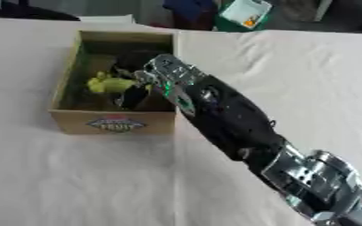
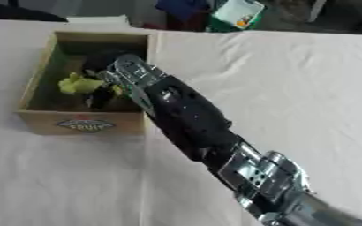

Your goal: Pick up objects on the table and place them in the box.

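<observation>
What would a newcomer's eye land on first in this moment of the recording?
The black and silver right arm cuts diagonally up from the lower right corner. Its right hand reaches into the cardboard box at upper left on the white-covered table. Inside, at the hand's fingers, sits a yellow-green object; whether it is gripped cannot be told.

The right hand [image 1: 141, 84] is black with silver metal at the wrist, and its arm [image 1: 230, 123] is black with silver joints. Around the hand, the box [image 1: 64, 84] is tan cardboard with a dark olive interior; its near wall bears a label [image 1: 116, 124] in red, white and dark blue. Just left of the fingers lies a yellow-green object [image 1: 107, 84]. Beneath everything the cloth [image 1: 99, 176] is plain off-white with pale creases.
</observation>
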Robot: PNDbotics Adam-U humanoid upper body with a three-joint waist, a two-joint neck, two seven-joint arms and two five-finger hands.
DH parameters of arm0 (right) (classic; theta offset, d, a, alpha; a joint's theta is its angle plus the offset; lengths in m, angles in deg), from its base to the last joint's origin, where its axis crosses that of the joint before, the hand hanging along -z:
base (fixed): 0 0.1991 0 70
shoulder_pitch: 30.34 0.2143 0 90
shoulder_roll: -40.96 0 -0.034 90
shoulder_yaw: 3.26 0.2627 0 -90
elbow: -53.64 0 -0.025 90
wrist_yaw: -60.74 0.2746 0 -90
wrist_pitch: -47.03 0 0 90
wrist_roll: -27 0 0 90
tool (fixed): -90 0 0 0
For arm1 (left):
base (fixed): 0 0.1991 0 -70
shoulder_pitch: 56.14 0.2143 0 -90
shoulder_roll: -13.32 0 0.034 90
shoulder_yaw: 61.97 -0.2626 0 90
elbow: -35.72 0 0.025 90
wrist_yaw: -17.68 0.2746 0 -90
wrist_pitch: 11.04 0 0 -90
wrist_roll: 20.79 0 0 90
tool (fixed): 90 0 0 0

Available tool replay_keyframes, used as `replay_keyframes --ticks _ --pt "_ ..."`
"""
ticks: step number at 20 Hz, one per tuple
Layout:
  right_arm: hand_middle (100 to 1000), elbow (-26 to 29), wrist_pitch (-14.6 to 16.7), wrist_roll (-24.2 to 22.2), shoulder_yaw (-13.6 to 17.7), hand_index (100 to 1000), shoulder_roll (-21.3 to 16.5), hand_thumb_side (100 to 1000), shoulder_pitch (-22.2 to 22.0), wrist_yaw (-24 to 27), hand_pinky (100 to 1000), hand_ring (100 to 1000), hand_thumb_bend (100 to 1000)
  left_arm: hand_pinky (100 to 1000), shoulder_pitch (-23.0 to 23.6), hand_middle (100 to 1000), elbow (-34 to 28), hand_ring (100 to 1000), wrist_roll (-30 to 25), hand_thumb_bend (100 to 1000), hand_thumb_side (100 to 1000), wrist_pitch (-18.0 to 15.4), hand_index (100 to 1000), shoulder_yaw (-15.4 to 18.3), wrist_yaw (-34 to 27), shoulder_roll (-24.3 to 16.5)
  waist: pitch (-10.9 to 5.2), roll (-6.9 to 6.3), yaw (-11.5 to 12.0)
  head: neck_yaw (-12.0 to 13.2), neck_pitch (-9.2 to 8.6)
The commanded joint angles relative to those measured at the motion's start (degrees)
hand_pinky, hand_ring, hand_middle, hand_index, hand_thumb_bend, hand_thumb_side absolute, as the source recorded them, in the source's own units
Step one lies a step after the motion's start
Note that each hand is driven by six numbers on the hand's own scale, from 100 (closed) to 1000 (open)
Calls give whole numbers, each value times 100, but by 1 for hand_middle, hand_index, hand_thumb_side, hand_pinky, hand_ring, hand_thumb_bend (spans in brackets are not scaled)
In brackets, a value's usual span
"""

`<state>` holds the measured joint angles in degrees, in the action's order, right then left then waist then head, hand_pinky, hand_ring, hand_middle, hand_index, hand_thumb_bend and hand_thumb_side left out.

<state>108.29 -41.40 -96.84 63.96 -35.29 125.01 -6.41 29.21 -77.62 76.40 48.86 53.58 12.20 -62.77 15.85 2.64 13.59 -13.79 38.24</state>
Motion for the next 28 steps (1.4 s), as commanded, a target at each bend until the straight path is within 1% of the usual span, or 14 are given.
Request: replay_keyframes --ticks 1,2,3,8,10,13,15,17,18,19,22,25,27,28 --pt "757 128 -19 -90 126 926 -13 672 192 -77 821 804 224 514 -38 560 -125 584 -10 100 625 20 768 1 7 -129 -97 -36 12 -6 28" --pt "769 196 -68 -91 163 940 -27 697 216 -68 828 810 320 514 -37 560 -125 584 -7 100 627 28 768 1 13 -126 -98 -37 11 -3 25" --pt "777 277 -124 -86 204 948 -43 712 237 -43 832 813 365 514 -36 560 -125 584 -5 100 625 35 768 1 19 -125 -101 -38 11 0 21" --pt "793 840 -419 -89 436 973 -240 780 381 277 840 808 536 515 -26 560 -125 584 16 100 626 42 768 10 37 -126 -115 -39 -2 36 1" --pt "791 1076 -517 -124 521 972 -363 831 443 455 841 801 504 515 -27 560 -125 584 24 100 626 48 768 13 42 -130 -124 -36 -9 50 5" --pt "789 1532 -630 -126 627 971 -592 819 507 753 842 794 539 515 -23 559 -125 583 31 100 626 54 767 19 50 -133 -129 -34 -29 74 2" --pt "781 1941 -712 -109 720 960 -753 844 502 1003 843 783 489 515 -21 559 -125 583 36 100 626 58 767 26 61 -128 -127 -35 -44 92 -1" --pt "769 2400 -837 -34 834 942 -934 914 464 1259 841 771 362 515 -18 559 -125 583 42 100 627 56 767 32 72 -123 -125 -39 -56 117 -10" --pt "760 2625 -921 22 888 930 -1028 946 437 1378 838 761 207 515 -15 558 -125 582 46 100 626 54 767 36 78 -120 -123 -43 -65 132 -14" --pt "751 2883 -1027 124 958 920 -1142 953 399 1494 836 754 100 515 -12 558 -125 582 51 100 626 53 767 41 84 -115 -120 -47 -78 150 -18" --pt "732 3650 -1437 530 1123 916 -1510 885 204 1907 839 730 100 515 -10 558 -125 582 72 100 624 45 767 57 102 -108 -109 -59 -115 198 -24" --pt "729 4210 -1945 1121 1252 921 -1872 914 -33 2503 840 723 100 515 -10 558 -125 582 95 100 625 34 767 68 118 -107 -101 -68 -151 238 -24" --pt "729 4370 -2144 1345 1232 921 -1977 914 -102 2771 840 723 100 515 -11 558 -125 582 101 100 625 31 767 66 124 -108 -100 -67 -153 241 -24" --pt "744 4411 -2203 1412 1225 914 -2008 1000 -121 2850 847 726 100 514 -11 559 -125 582 104 100 627 30 767 66 127 -108 -99 -68 -157 248 -25"
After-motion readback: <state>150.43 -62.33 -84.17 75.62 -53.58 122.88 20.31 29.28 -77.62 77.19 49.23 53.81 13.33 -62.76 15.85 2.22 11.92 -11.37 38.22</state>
